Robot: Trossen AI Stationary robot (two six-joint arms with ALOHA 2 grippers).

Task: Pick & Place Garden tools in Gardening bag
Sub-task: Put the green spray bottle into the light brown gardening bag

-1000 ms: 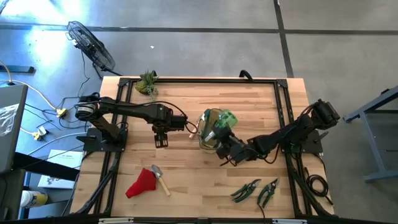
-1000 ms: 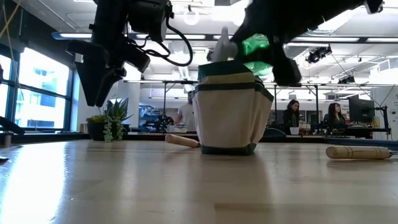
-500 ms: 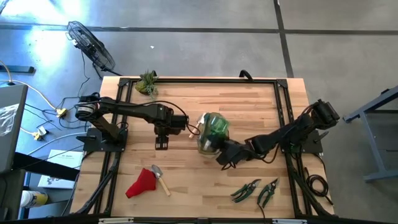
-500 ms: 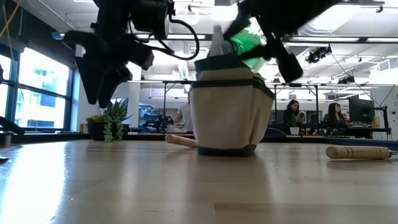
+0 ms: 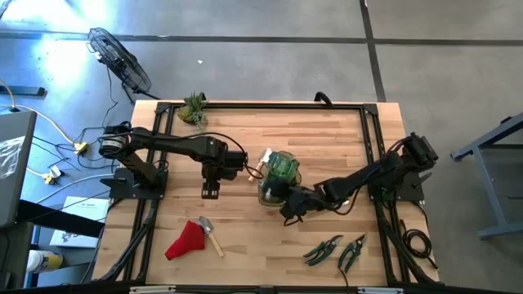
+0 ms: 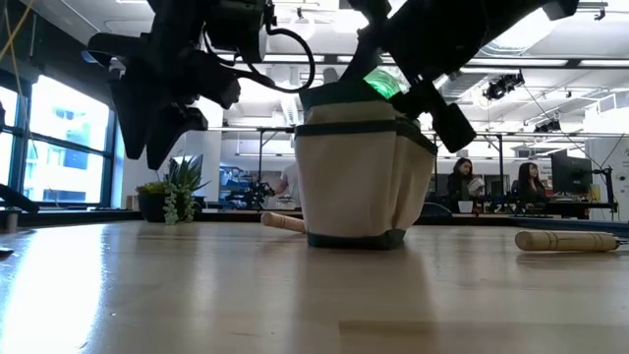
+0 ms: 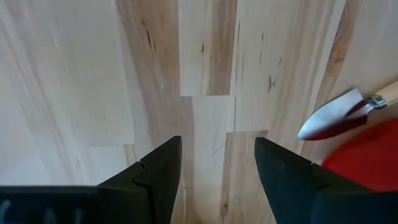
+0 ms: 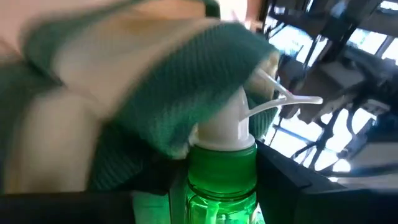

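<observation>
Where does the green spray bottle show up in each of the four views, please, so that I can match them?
High view: the green spray bottle sits at table centre, in the mouth of the gardening bag.
Low view: top centre, above the bag's rim.
Left wrist view: not in it.
Right wrist view: bottom centre, between the right gripper's dark fingers.
Shared landmark: the gardening bag.

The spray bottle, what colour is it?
Bright green with a white nozzle; the spray bottle shows best in the right wrist view.
</observation>
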